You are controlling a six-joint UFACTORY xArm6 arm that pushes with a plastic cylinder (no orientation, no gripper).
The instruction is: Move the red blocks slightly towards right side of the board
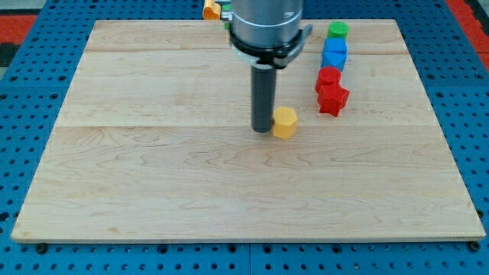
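Note:
Two red blocks stand at the view's upper right: a rounded red block [328,78] and, touching it just below, a red star-shaped block [333,99]. My tip [263,128] rests on the board near the middle, well to the left of the red blocks. A yellow hexagonal block [285,122] sits right against the tip's right side.
Above the red blocks, in the same column, are two blue blocks [334,53] and a green block [338,30] at the board's top edge. An orange block [211,10] and a bit of green show behind the arm at the top. The wooden board [153,176] lies on a blue pegboard.

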